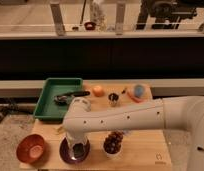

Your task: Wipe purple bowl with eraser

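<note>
Purple bowl [64, 153] sits near the front edge of the desk [145, 146], toward its left corner. The hand [77, 145] reaches down into the bowl from the white arm [126, 118] above, and it is shut, but whether it grips anything cannot be told. An orange-brown bowl [31, 148] lies just left, at the front left corner, and a white bowl of dark grapes [112, 144] stands just right. A green tray [45, 98] fills the back left corner, with an orange [98, 90] beside it.
</note>
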`<control>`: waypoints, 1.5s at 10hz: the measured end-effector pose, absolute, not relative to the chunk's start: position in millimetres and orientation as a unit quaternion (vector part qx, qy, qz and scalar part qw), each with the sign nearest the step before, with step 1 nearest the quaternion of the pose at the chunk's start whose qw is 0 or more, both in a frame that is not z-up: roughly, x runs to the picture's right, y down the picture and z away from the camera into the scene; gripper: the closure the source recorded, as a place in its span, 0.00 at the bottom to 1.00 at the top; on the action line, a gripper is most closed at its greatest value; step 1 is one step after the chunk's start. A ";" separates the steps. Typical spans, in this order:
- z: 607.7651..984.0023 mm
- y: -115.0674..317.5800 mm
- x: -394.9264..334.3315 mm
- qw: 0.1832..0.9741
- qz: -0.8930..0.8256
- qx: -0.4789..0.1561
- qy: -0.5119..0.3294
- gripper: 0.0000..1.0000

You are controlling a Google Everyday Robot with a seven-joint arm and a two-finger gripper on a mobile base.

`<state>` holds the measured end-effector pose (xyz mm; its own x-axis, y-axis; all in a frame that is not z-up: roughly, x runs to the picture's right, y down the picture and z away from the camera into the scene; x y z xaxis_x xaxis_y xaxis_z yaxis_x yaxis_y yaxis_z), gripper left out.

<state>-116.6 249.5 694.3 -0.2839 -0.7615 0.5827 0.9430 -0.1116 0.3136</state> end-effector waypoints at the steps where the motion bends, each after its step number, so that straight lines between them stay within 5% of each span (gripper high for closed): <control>1: 698.7 254.6 -116.1 0.579 -0.733 -0.130 -0.333 1.00; 15: 734.6 251.4 -139.2 0.545 -0.760 -0.101 -0.338 1.00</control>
